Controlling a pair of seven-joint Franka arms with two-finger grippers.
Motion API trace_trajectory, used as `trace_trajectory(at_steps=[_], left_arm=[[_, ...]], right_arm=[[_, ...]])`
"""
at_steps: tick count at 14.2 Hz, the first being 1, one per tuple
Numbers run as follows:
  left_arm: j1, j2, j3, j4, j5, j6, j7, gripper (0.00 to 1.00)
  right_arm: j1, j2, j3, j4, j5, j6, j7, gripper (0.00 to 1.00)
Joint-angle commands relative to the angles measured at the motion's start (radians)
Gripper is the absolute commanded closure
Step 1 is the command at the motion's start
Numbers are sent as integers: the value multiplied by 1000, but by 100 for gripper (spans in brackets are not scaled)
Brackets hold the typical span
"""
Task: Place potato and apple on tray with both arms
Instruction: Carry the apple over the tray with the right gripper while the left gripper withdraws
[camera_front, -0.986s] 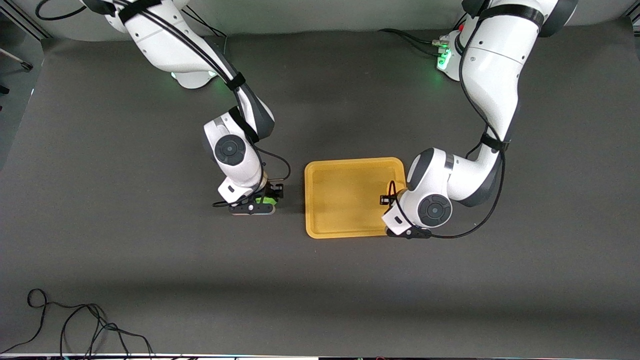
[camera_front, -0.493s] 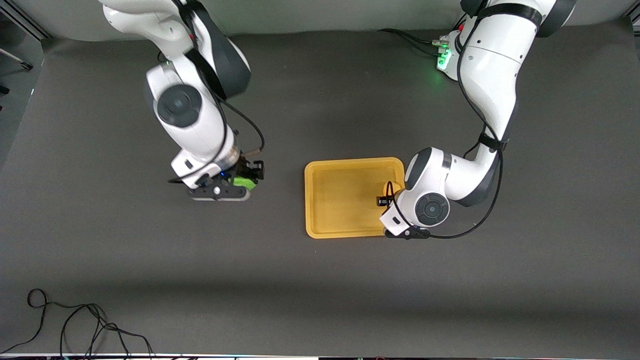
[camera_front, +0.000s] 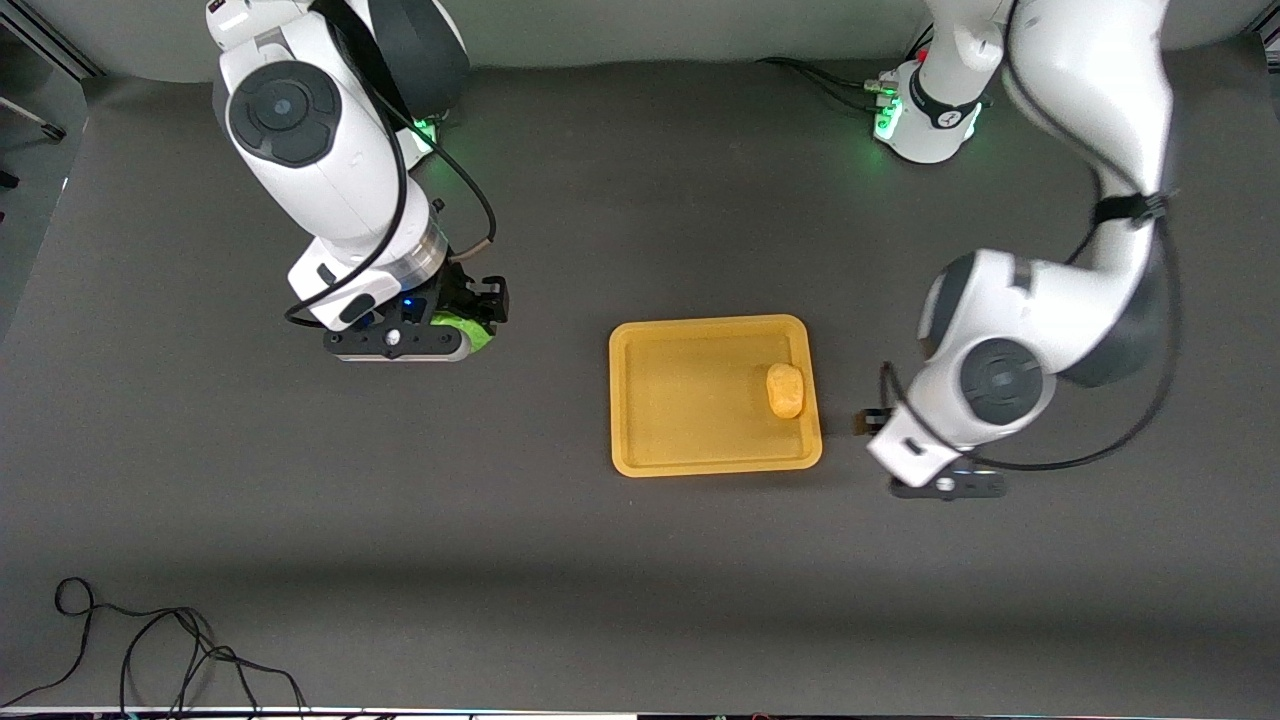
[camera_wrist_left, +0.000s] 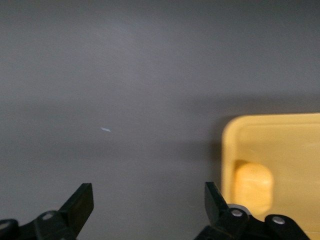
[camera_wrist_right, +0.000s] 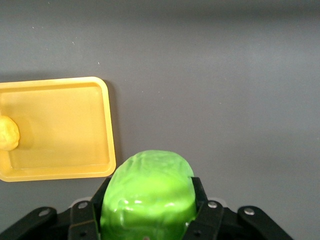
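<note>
The yellow-orange tray (camera_front: 680, 400) lies mid-table. The potato (camera_front: 785, 390) lies in it, by the rim at the left arm's end; it also shows in the left wrist view (camera_wrist_left: 254, 182) and the right wrist view (camera_wrist_right: 7, 132). My left gripper (camera_front: 872, 422) is open and empty over the bare table beside the tray (camera_wrist_left: 290, 145); its gap (camera_wrist_left: 149, 200) holds nothing. My right gripper (camera_front: 470, 318) is shut on the green apple (camera_front: 465, 332), held in the air over the table toward the right arm's end, apart from the tray (camera_wrist_right: 65, 130). The apple (camera_wrist_right: 150, 190) fills its jaws.
A dark mat (camera_front: 640, 580) covers the table. A loose black cable (camera_front: 150, 650) lies at the near corner toward the right arm's end. Cables (camera_front: 830, 85) run by the left arm's base.
My left gripper has let go of the potato on the tray and moved off it toward the left arm's end. My right gripper has lifted the apple and carried it toward its base.
</note>
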Motion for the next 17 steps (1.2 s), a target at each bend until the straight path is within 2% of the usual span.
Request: trace_trajectory(at_steps=[1,4,7,8,12,15,16,17], left_arm=[[78,-79,-4,-24,15,-42,146,1],[167,-151,-5,-30,8,-131,305,4],[210,-222,-5,-29,0,-185,341,3],[218,-260,-4,-39,0,-203,344,1],[253,-351,-2,-68,1,-198,344,1],[281,-368,-2,-79,-31,-165,343,1],[281,-372,-2,-123,-48,-95,341,1],[281,-398,-4,-209,-90,2,335,0]], right_arm=[[14,100,5,111,-3,10,37,42],[84,234,12,282,-5,10,160,42],[182,370,12,442,-6,11,310,43],[245,430,12,494,-9,27,385,44],[341,541,9,496,-16,183,451,44],[344,662,7,490,-77,292,451,44],[344,702,5,488,-91,324,451,44],[344,740,7,487,-110,356,451,44]])
